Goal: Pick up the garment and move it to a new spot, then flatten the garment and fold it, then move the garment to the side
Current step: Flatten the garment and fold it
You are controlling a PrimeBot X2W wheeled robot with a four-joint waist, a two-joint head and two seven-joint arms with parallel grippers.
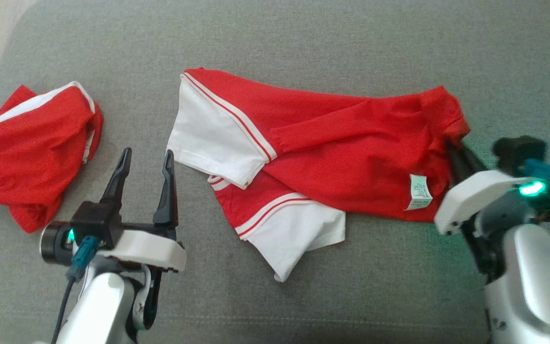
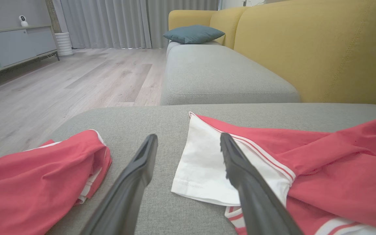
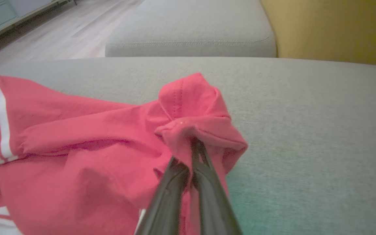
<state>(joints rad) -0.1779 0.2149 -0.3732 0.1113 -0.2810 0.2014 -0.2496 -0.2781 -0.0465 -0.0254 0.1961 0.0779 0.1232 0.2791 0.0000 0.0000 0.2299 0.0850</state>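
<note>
Right tool [image 3: 194, 145] is closed tight on a bunched red fold at the right end of the red-and-white T-shirt [image 1: 342, 153]. Left tool [image 1: 146, 157] has its fingers apart and holds nothing, hovering over the grey sofa seat [image 1: 303, 38] between the second red garment [image 1: 31, 148] and the shirt's white sleeve [image 1: 213, 138]. The shirt lies mid-seat, crumpled, with one sleeve folded over the body, the other sleeve [image 1: 299, 234] poking out toward me, and the care label [image 1: 419, 192] showing.

Risks as I see them:
- The pinch is small and right at the edge. I can't tell how many layers are in it. If I lift fast, the fold could slide out.
- With only one corner held, the shirt would likely hang as a rope, sleeves twisted in, and be harder to flatten.
- If I drag it left, the hem could catch the other garment and pull it along or mix the two.
- The left tool is just beside both pieces, so a sloppy close could grab the wrong one.
- The other garment sits close to the seat's left end, so a nudge may drop it to the floor [image 2: 60, 85].
</note>
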